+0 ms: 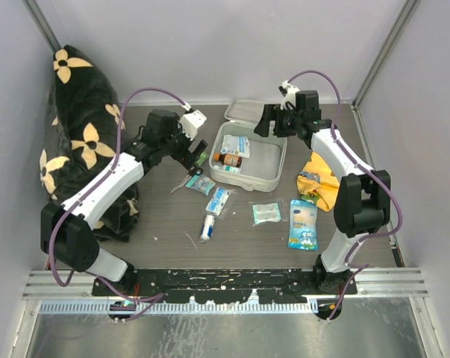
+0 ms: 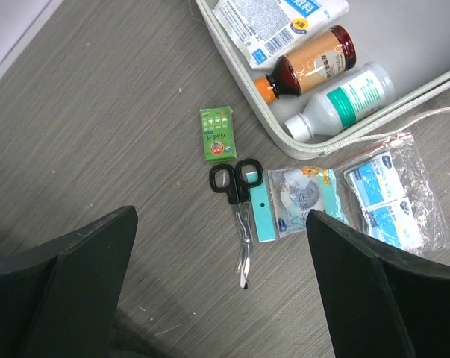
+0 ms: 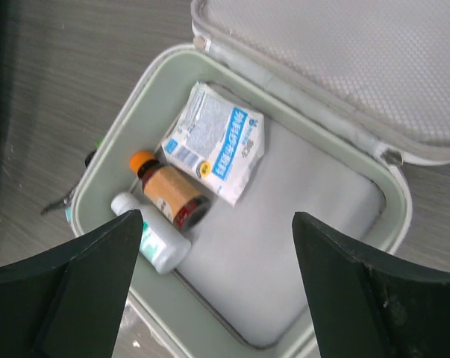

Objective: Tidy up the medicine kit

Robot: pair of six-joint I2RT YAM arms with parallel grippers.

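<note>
The medicine kit lies open at the middle back of the table, its lid folded back. Inside it lie a white-and-blue packet, a brown bottle with an orange cap and a white bottle, all at its left end. My right gripper hovers open over the kit's bare floor with nothing in it. My left gripper hangs open above the table just left of the kit, over black-handled scissors. A small green packet lies by the scissors.
Clear bags of supplies lie in front of the kit, with a white tube and a gauze packet. A blue-yellow packet and an orange-yellow cloth lie at the right. A black flowered cushion fills the left side.
</note>
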